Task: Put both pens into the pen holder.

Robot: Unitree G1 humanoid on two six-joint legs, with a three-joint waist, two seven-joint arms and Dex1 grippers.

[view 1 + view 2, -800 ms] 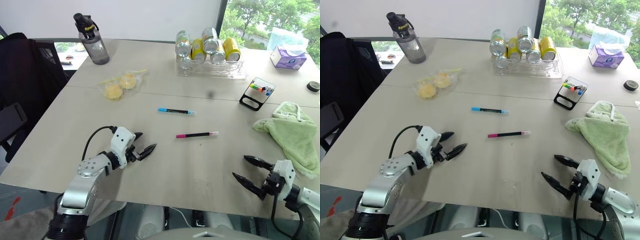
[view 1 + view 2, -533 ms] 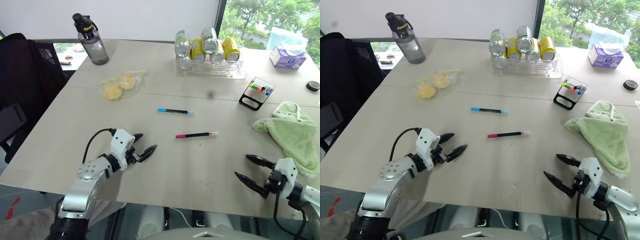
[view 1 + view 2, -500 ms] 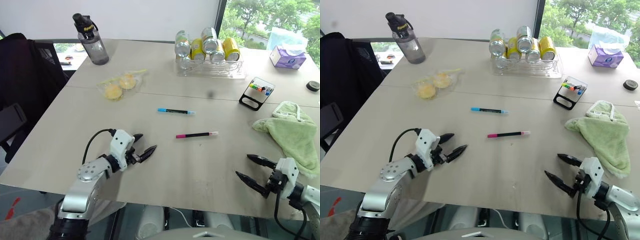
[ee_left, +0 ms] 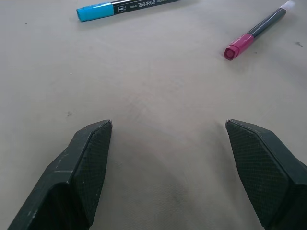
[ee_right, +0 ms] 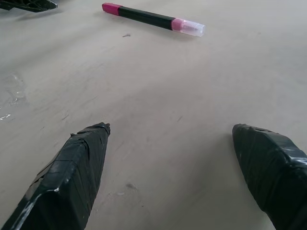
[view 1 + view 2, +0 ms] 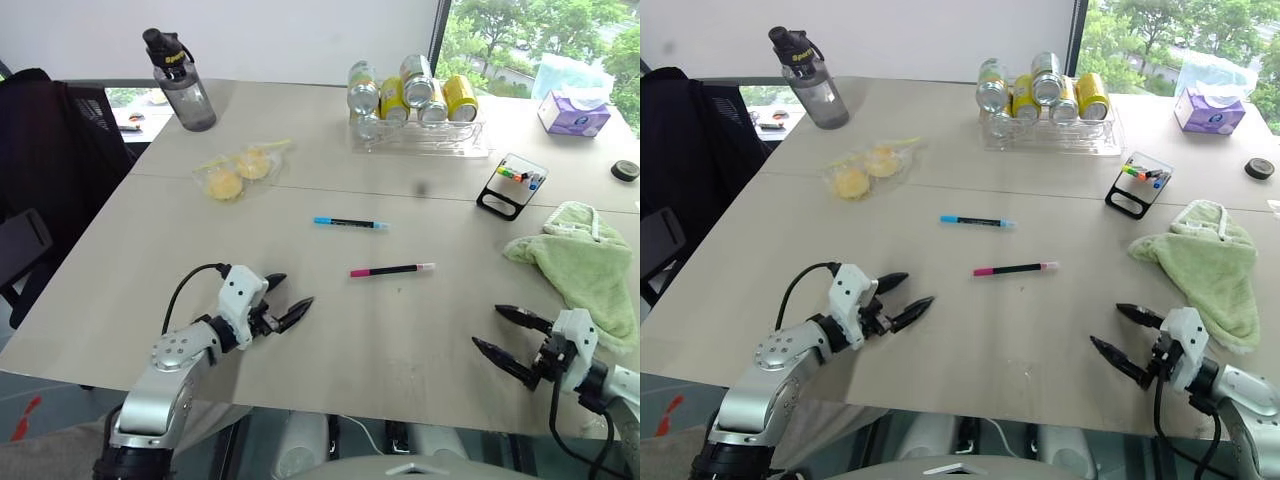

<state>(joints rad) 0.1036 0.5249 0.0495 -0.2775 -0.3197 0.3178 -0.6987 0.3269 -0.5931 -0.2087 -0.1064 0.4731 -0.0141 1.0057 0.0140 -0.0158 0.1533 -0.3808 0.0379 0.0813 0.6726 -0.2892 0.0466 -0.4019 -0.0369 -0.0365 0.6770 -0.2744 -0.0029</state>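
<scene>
Two black-barrelled pens lie flat mid-table: the blue-ended pen (image 6: 350, 223) farther back and the pink-ended pen (image 6: 392, 270) nearer. The pen holder (image 6: 512, 186), a small black slanted stand with coloured caps inside, stands at the back right. My left gripper (image 6: 289, 298) hovers open near the front left, short of both pens; its wrist view has the blue pen (image 4: 125, 5) and pink pen (image 4: 259, 29) ahead of the fingers. At the front right my right gripper (image 6: 497, 331) is open and empty, with the pink pen (image 5: 152, 19) beyond it.
A clear tray of cans (image 6: 420, 135) sits at the back, a green cloth (image 6: 580, 262) at the right, a bag of yellow buns (image 6: 238, 170) and a dark water bottle (image 6: 182, 80) at the left. A tissue box (image 6: 575, 112) stands far right. A black chair (image 6: 45, 150) flanks the table's left.
Both arms have stayed close to where they were, grippers open; the right gripper has drifted slightly right. The pens have not moved.
</scene>
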